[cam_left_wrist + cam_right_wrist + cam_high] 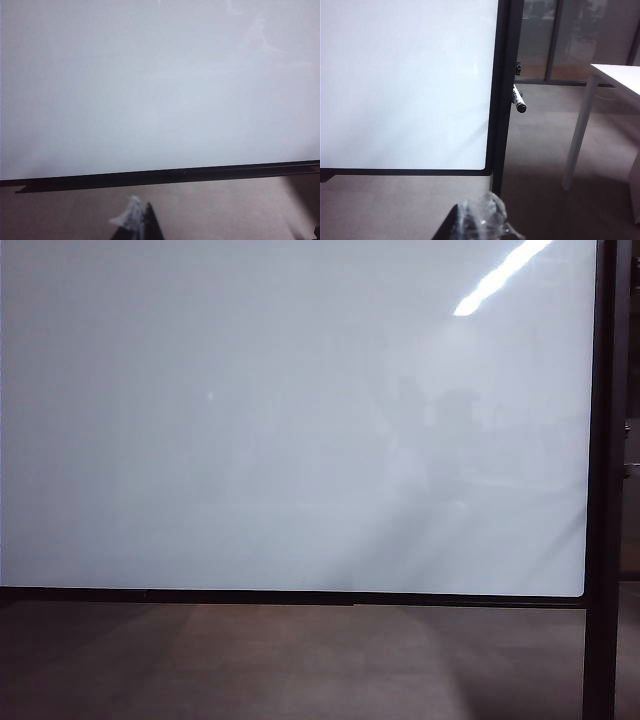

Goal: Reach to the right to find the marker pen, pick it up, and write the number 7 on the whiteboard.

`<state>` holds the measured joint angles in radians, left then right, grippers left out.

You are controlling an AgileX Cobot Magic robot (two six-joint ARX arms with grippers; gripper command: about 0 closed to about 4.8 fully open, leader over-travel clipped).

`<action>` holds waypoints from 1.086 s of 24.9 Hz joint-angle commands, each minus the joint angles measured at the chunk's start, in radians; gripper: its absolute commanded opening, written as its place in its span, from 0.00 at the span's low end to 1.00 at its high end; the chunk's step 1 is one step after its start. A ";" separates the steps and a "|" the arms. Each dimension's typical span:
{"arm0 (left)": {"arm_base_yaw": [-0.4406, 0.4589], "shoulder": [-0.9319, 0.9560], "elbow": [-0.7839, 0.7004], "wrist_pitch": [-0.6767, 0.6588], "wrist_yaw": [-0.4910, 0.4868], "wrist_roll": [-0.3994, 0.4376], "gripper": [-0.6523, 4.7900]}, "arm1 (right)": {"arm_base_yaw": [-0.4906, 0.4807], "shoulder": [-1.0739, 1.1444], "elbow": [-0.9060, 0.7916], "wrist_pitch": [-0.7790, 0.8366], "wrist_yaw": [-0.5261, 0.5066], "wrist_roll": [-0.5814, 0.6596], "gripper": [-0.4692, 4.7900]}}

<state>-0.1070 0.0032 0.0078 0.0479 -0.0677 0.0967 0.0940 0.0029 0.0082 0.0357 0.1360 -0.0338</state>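
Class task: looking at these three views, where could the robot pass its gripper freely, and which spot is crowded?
Free: the whole blank face of the large glossy white whiteboard, inside its thin black frame. Crowded: beside the black upright post, where the slim marker pen sticks out. The left gripper and the shut right gripper sit low, before the board.

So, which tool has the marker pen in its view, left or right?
The right tool: the marker pen sticks out from the black post before it. The left tool faces only blank whiteboard.

Left gripper [137,222] dark with whitish crumpled wrap, right gripper [480,220] black with clear crinkled plastic wrap
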 commanded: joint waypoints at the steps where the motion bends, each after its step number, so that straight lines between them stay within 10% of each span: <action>1: 0.001 0.001 0.001 0.012 0.001 0.000 0.11 | 0.001 -0.001 -0.002 0.013 0.003 0.004 0.08; 15: 0.001 0.107 0.254 -0.110 -0.111 -0.209 0.11 | 0.001 0.088 0.267 -0.013 0.053 0.008 0.08; 27: -0.058 0.718 0.763 -0.009 0.267 -0.201 0.11 | 0.000 0.681 0.707 0.182 0.045 0.006 0.08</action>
<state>-0.1444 0.7010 0.7414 0.0380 0.1799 -0.1059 0.0940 0.6540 0.6991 0.1455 0.1822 -0.0273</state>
